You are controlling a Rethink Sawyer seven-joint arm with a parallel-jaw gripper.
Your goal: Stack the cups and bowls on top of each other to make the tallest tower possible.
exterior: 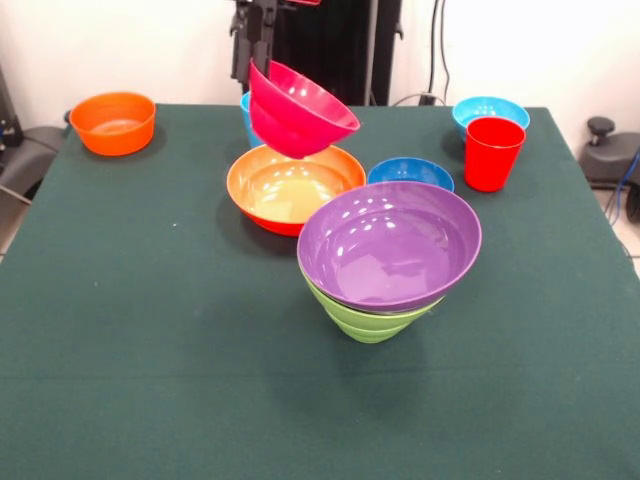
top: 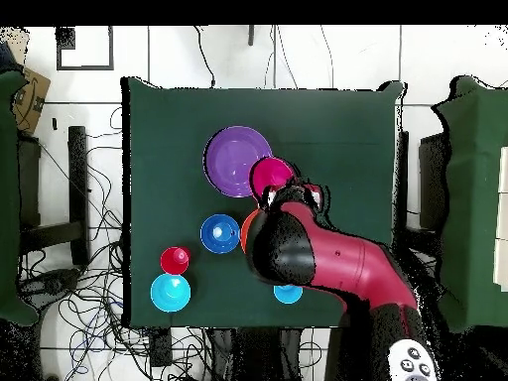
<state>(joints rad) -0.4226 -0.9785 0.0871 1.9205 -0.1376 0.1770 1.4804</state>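
The claw (exterior: 262, 62) grips the tilted magenta-red bowl (exterior: 298, 112) by its rim, lifted clear of the tabletop (exterior: 120, 300). Directly below sits the large orange bowl (exterior: 290, 188), mouth up. The purple-topped tower (exterior: 390, 250) stands toward the tabletop's middle, beside and nearer the camera's edge, so the carry likely runs that way.

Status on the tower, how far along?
Done: purple bowl sits tilted on lime green bowls, a short tower. In hand: gripper holds the magenta bowl by its rim, tilted in the air over the large orange bowl. Left: that bowl, dark blue bowl, small orange bowl, two light blue pieces, red cup.
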